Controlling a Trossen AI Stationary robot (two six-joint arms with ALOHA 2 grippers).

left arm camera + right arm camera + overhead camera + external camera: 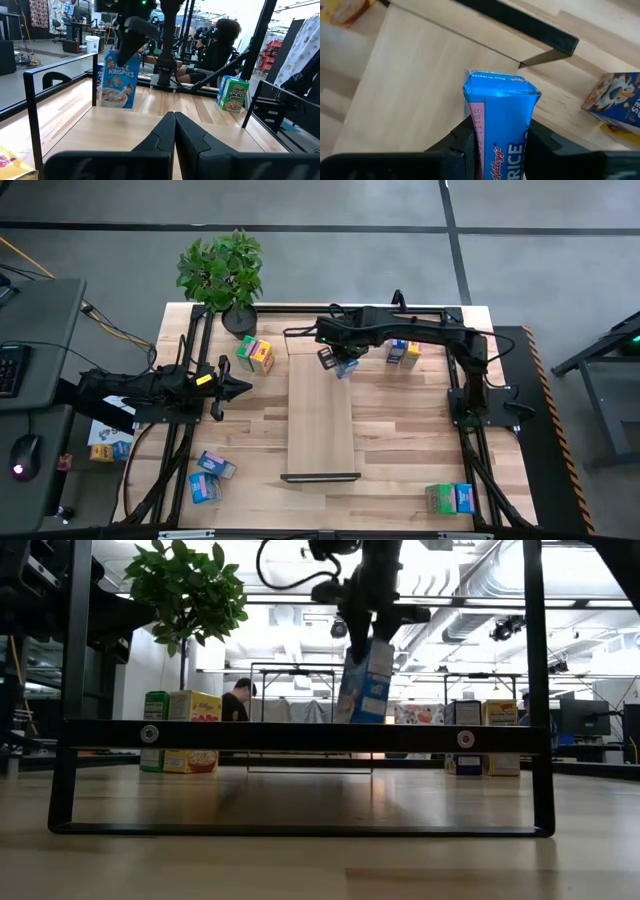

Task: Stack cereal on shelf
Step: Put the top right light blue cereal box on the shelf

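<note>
Right gripper (pixel 343 364) sits over the upper end of the shelf (pixel 320 420) in the high view, a little above frame centre, jaws clamped on a blue Rice Krispies box (pixel 501 120). In the right wrist view the dark fingers (pixel 462 145) press both sides of the box. Low view: the box (pixel 364 682) hangs tilted above the shelf board, apparently clear of it, though the black bracket (pixel 300 735) in the foreground hides its bottom edge. Left gripper (pixel 238 388) waits at centre left of the high view, just off the shelf's left edge, jaws together; the left wrist view shows its fingers (pixel 172 135) meeting at a point. Other cereal in the high view: green and yellow boxes (pixel 255 355) upper left of the shelf, a pair (pixel 404 353) upper right, two blue boxes (pixel 210 477) lower left, a green and blue pair (pixel 449 498) lower right. Potted plant (pixel 222 272) at the table's upper left corner. A seated person (pixel 215 52) is visible beyond the table in the left wrist view.
</note>
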